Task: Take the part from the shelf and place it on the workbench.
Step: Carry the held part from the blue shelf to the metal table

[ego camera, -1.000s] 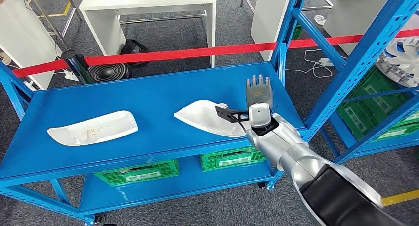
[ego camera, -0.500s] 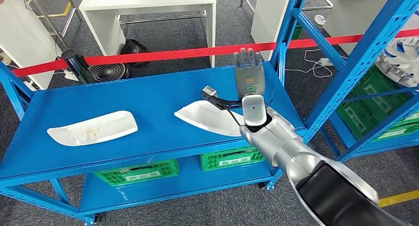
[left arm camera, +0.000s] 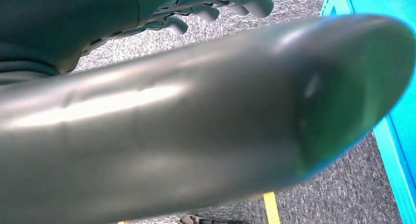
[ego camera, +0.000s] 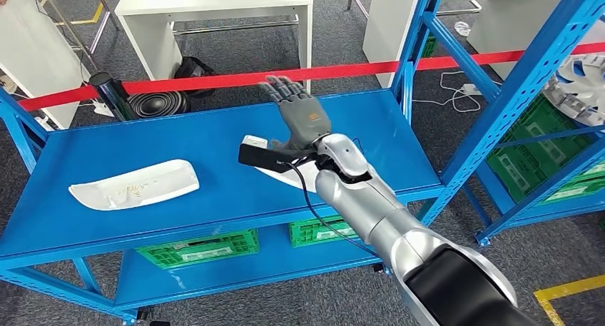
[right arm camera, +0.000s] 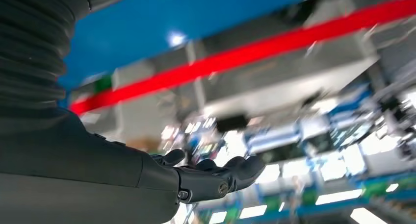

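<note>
White curved plastic part lies on the blue metal shelf top, near its front-right area, mostly hidden behind the silver right arm; a second white elongated plastic part lies well apart from it toward the left side of the same surface; both rest flat, nothing propped or hanging off the edge. Right hand hovers above the nearer part, fingers spread wide and extended, palm empty, nothing pinched; right wrist view confirms splayed dark fingers with no object between them. Black wrist camera bracket sits just over the part, so contact between hand and part can't be confirmed, looks apart. Left hand hangs by the floor; its fingers look curled in, nothing visibly in them, but the view is mostly blocked so I cannot tell for sure. Blue metal shelf rack stands to the right, green plastic crates under the shelf top. Judgement: reach to grasp looks under way, part still down on the shelf and not yet held; what's next is likely closing the right fingers on it.
</note>
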`<state>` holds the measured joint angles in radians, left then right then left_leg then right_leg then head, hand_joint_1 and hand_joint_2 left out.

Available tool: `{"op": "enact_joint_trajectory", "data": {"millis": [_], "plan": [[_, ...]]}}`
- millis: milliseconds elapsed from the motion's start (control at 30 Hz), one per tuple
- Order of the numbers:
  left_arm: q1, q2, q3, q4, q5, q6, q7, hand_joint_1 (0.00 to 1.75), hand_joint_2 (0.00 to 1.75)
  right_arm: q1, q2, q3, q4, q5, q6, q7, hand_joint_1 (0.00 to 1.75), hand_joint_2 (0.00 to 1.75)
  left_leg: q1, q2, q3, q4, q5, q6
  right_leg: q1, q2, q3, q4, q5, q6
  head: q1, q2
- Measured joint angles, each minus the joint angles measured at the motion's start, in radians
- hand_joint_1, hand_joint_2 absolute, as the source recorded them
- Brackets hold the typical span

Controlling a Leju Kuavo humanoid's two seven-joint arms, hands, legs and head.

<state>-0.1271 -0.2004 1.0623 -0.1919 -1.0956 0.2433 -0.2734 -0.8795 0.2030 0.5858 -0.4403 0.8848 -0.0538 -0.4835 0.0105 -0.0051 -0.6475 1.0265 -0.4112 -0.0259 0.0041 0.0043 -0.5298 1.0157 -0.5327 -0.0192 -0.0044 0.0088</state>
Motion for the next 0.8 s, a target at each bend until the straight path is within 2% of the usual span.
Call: {"op": "enact_joint_trajectory", "data": {"millis": [167,333,467,800], "plan": [[-0.007,-0.003,-0.002,0.0,-0.02,-0.007,0.013,0.0,0.0,0.011,0.017,-0.034,-0.005,-0.14,0.25,-0.121,0.0,1.75,0.0,0.0,0.0,0.0,0.0,0.0,0.0,0.0,0.0,0.0,0.0,0.0,0.0,0.0],[-0.016,-0.005,-0.011,0.001,-0.03,-0.011,0.021,0.0,0.0,0.016,0.017,-0.038,-0.005,-0.227,0.418,-0.174,0.0,1.75,0.0,0.0,0.0,0.0,0.0,0.0,-0.001,0.0,0.0,0.0,0.0,0.0,0.0,0.0],[-0.017,-0.006,-0.018,0.001,-0.034,-0.016,0.021,0.0,0.0,0.023,0.009,-0.038,-0.005,-0.267,0.48,-0.181,0.0,1.75,0.0,0.0,0.0,0.0,0.0,0.0,-0.002,0.0,0.0,0.0,0.0,0.0,0.0,0.0],[-0.02,-0.01,-0.027,0.001,-0.042,-0.019,0.025,0.0,0.0,0.027,-0.037,-0.038,0.004,-0.286,0.563,-0.14,0.0,1.75,0.0,0.0,0.0,0.0,0.0,0.0,-0.002,0.0,0.0,0.0,0.0,0.0,0.0,0.0]]}}
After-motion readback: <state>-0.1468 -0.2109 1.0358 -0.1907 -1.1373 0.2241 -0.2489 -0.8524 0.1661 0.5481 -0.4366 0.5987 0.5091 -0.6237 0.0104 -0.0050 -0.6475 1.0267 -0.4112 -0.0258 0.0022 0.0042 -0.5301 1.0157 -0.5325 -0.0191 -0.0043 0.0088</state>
